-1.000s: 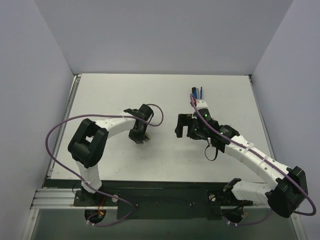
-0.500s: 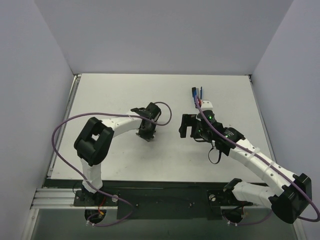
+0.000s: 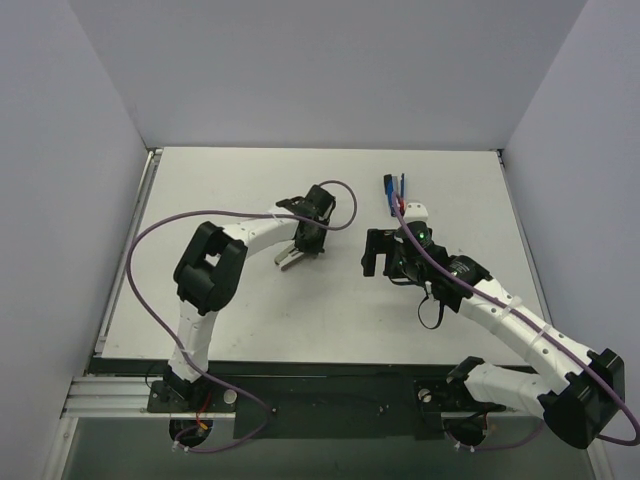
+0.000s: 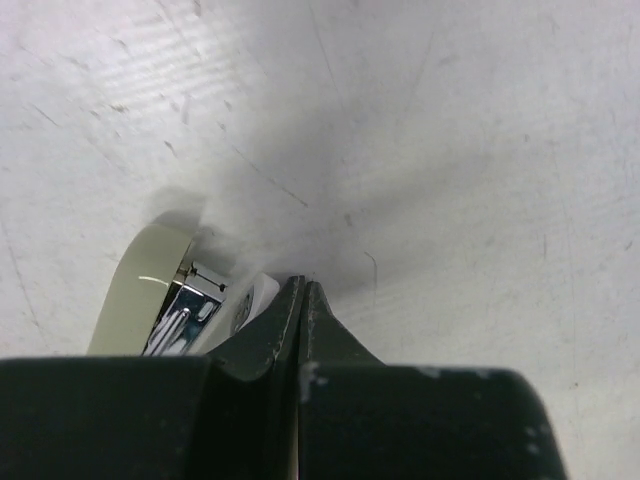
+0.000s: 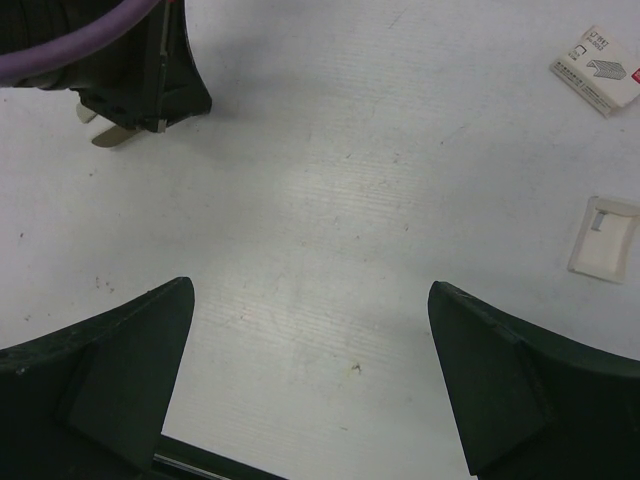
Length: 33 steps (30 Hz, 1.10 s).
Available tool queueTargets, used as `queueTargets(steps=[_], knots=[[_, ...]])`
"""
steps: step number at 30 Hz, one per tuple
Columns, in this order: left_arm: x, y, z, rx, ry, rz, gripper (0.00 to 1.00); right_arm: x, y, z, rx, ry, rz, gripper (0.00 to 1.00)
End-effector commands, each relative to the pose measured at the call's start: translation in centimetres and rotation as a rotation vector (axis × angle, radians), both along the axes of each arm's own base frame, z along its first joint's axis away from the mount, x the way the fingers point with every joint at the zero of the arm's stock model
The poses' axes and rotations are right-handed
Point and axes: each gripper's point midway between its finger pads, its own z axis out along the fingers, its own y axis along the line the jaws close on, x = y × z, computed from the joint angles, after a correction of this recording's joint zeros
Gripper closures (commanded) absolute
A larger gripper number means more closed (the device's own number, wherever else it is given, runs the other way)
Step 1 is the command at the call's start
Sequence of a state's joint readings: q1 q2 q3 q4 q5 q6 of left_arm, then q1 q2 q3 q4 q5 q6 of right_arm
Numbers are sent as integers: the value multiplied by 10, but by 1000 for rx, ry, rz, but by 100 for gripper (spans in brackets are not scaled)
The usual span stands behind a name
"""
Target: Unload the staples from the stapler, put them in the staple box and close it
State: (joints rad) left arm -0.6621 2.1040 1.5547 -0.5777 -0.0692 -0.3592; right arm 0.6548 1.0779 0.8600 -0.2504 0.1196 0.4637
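Observation:
The stapler (image 3: pixel 289 259) is cream with a metal inside and lies on the white table just near-left of my left gripper (image 3: pixel 302 247). In the left wrist view the stapler (image 4: pixel 140 297) sits left of the fingertips, its metal channel showing. My left gripper (image 4: pixel 303 287) is shut, tips together against the table beside the stapler, and I see nothing between them. My right gripper (image 3: pixel 381 261) hovers to the right, wide open and empty (image 5: pixel 310 290). No loose staples show. The right wrist view shows the left gripper (image 5: pixel 135 75) with the stapler tip (image 5: pixel 112 137) under it.
A small white staple box (image 5: pixel 597 80) and a small cream tray (image 5: pixel 605 237) holding a grey strip lie on the table in the right wrist view. Blue pens (image 3: pixel 393 189) lie behind the right arm. Grey walls enclose the table (image 3: pixel 220 190).
My left gripper has moved farther back and to the right, leaving the cream stapler showing at its near-left. My right gripper shifted slightly right, then stayed still.

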Motion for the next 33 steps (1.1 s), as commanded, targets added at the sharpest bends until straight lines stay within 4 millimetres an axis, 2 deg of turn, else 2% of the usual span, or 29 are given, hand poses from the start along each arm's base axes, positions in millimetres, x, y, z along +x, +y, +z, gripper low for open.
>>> queueTargets(steps=[1,6,9,12,15,17,18,19,20,21,23,25,27,33], knots=[[47,15,13,-19,-81,74,100,2,-5,4,-11,-11,-17,3],[71,43,31,-10,-136,130,100,2,-4,1,-13,-2,-15,3],[74,42,56,-41,-172,126,100,3,-1,0,-3,2,-11,2],[65,39,78,-52,-192,111,100,5,3,0,3,6,-7,3],[52,46,108,-71,-235,116,99,7,8,-1,16,15,1,2],[42,58,123,-67,-261,144,91,9,12,-3,19,25,4,2],[39,65,126,-49,-275,170,83,9,14,-4,25,32,8,2],[31,73,129,-48,-279,201,80,10,16,-6,29,39,6,2],[25,82,123,-23,-270,230,76,10,19,-6,39,43,17,2],[23,86,131,-33,-285,262,74,11,22,-7,44,45,18,2],[17,102,129,6,-289,321,68,12,27,-9,53,56,28,2],[14,118,127,37,-288,364,56,13,31,-11,58,65,39,2],[13,130,123,57,-279,399,50,14,34,-11,59,72,44,2],[12,154,96,83,-224,484,42,22,47,-15,60,96,54,2]])
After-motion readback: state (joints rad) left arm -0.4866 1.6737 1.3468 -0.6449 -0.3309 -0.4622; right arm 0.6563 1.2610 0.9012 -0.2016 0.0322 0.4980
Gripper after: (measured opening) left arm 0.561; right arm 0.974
